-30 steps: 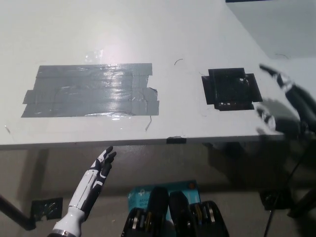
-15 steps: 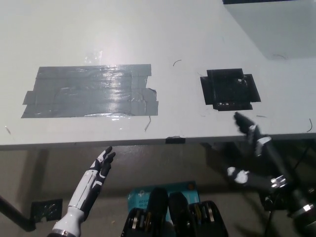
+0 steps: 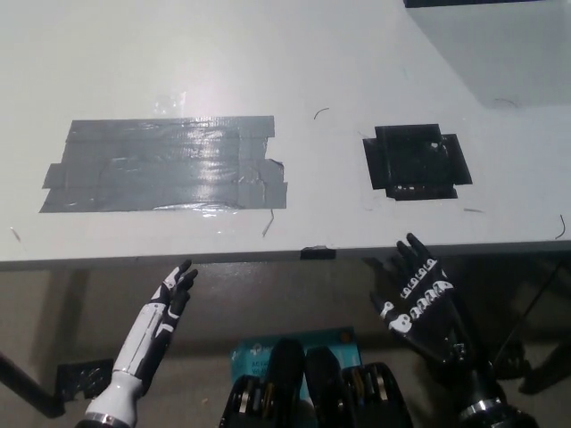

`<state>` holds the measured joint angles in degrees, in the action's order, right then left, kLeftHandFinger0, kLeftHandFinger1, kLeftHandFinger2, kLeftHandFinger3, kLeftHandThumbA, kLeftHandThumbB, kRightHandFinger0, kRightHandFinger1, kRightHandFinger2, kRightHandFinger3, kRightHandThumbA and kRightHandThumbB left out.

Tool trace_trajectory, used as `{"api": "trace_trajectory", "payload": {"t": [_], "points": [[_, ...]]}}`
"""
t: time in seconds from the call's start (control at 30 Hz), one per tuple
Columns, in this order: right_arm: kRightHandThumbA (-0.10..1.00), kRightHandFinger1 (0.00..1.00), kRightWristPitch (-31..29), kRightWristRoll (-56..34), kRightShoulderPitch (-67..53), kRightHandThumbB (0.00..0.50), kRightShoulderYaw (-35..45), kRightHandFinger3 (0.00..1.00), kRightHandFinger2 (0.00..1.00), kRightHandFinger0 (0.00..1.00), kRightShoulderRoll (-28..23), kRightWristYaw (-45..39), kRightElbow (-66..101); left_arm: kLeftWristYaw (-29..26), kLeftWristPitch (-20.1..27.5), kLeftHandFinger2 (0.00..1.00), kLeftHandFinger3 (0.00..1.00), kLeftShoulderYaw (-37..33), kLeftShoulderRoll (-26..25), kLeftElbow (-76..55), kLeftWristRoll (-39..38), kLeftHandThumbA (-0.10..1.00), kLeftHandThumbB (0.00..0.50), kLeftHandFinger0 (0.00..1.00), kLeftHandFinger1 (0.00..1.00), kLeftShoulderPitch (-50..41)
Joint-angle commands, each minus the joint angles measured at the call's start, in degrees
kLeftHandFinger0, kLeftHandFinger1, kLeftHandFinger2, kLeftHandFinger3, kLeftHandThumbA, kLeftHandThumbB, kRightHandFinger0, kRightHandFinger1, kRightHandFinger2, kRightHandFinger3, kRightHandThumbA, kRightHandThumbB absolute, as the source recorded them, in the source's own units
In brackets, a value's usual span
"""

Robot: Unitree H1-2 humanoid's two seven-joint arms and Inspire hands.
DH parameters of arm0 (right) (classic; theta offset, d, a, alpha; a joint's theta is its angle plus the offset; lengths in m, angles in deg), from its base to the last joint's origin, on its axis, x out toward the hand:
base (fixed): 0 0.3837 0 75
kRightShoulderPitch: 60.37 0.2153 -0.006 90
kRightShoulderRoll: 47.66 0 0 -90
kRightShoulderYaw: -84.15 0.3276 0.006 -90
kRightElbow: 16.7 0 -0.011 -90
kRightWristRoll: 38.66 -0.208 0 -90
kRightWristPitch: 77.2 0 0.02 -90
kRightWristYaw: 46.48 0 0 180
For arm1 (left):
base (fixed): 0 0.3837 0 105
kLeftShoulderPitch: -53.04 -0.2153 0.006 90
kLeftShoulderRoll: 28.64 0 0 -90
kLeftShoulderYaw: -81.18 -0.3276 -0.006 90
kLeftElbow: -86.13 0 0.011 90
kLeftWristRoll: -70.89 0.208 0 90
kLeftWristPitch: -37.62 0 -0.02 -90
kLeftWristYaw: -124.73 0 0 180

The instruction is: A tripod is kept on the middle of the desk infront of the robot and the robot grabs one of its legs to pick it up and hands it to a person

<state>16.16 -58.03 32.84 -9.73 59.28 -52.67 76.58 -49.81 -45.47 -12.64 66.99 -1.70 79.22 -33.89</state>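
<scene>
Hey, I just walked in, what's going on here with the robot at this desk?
Nothing is being handled right now. The white left hand and the black right hand both sit low, just in front of the near edge of the white desk, open and empty. No tripod is in view. The desk shows only a grey tape patch and a smaller black tape patch.

desk (image 3: 357,53): cut by top, left, right edges | teal item (image 3: 254,349): lower part hidden | dark strip (image 3: 482,2): mostly cropped at top
</scene>
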Motion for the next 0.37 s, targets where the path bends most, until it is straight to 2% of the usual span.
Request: {"api": "trace_trajectory", "payload": {"t": [0.0, 0.1, 0.17, 0.2, 0.27, 0.33], "points": [[0.67, 1.00, -1.0, -2.8, -1.4, 0.090, 1.1, 1.00, 1.00, 1.00, 0.8, -2.0, 0.4, -1.2, 3.0, 1.00, 1.00, 0.2, -0.3, -1.4, 1.0, 1.00, 0.052, 1.00, 1.00, -1.5], [0.64, 1.00, -0.5, -2.2, -3.6, 0.084, 0.8, 1.00, 1.00, 1.00, 0.3, -2.2, 1.3, -1.3, 3.3, 1.00, 1.00, 0.0, 0.1, -1.1, 1.1, 1.00, 0.066, 1.00, 1.00, -3.5], [0.56, 1.00, -0.2, -2.0, -3.0, 0.079, 0.7, 1.00, 1.00, 1.00, 0.0, -2.4, 0.9, -1.2, 3.7, 1.00, 1.00, 0.2, 0.3, -0.4, 0.6, 1.00, 0.072, 1.00, 1.00, -3.2], [0.55, 1.00, -0.3, -1.9, -2.6, 0.078, 0.8, 1.00, 1.00, 1.00, -0.1, -2.4, 0.6, -1.3, 3.7, 1.00, 1.00, 0.3, 0.3, -0.1, 0.6, 1.00, 0.070, 1.00, 1.00, -2.8], [0.51, 1.00, -1.1, -0.7, -1.4, 0.046, 0.7, 1.00, 1.00, 1.00, -0.8, -2.8, -0.4, -1.5, 4.0, 1.00, 1.00, 0.4, 0.5, 0.6, 0.7, 1.00, 0.069, 1.00, 1.00, -2.2], [0.49, 1.00, -1.3, -0.5, -1.7, 0.051, 0.5, 1.00, 1.00, 1.00, -0.8, -3.0, -0.6, -1.6, 3.9, 1.00, 1.00, 0.5, 0.4, 0.3, 0.8, 1.00, 0.074, 1.00, 1.00, -2.7]]}}
